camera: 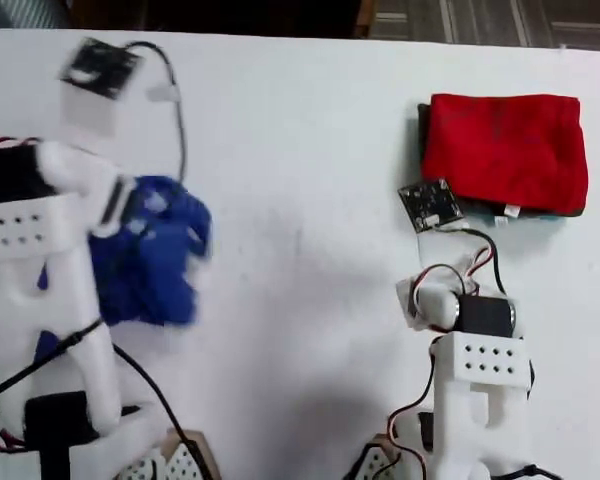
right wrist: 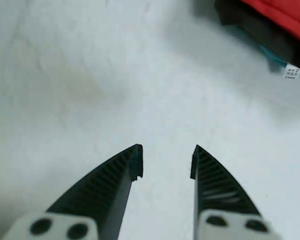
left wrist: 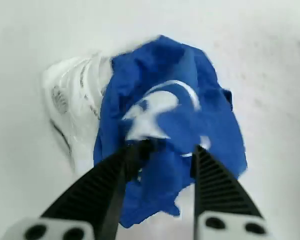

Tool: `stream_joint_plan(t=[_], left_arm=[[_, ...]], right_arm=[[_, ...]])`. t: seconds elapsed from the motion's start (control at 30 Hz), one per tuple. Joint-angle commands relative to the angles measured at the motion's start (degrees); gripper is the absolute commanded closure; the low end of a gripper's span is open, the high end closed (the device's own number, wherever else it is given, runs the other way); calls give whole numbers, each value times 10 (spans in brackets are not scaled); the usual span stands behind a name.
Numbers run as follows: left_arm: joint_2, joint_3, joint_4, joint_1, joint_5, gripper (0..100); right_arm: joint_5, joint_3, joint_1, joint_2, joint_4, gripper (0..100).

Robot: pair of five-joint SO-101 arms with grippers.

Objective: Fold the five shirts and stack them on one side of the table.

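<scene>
Ribbed black left end effector (left wrist: 167, 148) gapes over crumpled blue shirt (left wrist: 200, 120); right end effector (right wrist: 166, 150) gapes.

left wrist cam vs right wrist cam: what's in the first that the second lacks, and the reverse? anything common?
Left wrist, not right: a crumpled blue shirt with white print, a white garment beside it, and the left gripper at the blue fabric.
Right wrist, not left: a corner of the folded red shirt lying on a dark folded garment, and the right gripper, open over bare table.
Both: the white tabletop.
</scene>
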Motion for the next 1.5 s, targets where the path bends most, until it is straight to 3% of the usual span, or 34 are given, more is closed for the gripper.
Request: stream_joint_plan(t=[0.0, 0.17, 0.33, 0.47, 0.57, 0.87, 1.0, 1.07, 1.3, 1.47], left_arm=[[-29, -15, 4, 14, 7, 793], [-19, -13, -24, -74, 2, 792], [45, 112, -141, -187, -27, 790], [132, 169, -252, -234, -39, 789], [206, 161, -287, -250, -39, 789], [386, 46, -287, -259, -40, 807], [408, 1, -271, -287, -38, 989], [409, -15, -260, -298, -39, 947], [411, -60, -234, -313, -41, 956], [407, -95, -176, -286, -38, 837]], right_arm=[[-4, -3, 6, -11, -5, 836], [-4, -4, -11, -11, -6, 835], [-7, -4, -44, -11, -7, 769], [-7, -4, -79, -11, -7, 687], [-7, -4, -106, -11, -7, 676], [-7, -4, -131, -11, -7, 676], [-7, -4, -131, -11, -7, 676], [-7, -4, -131, -11, -7, 676], [-7, -4, -132, -11, -8, 676], [-7, -4, -132, -11, -8, 676]])
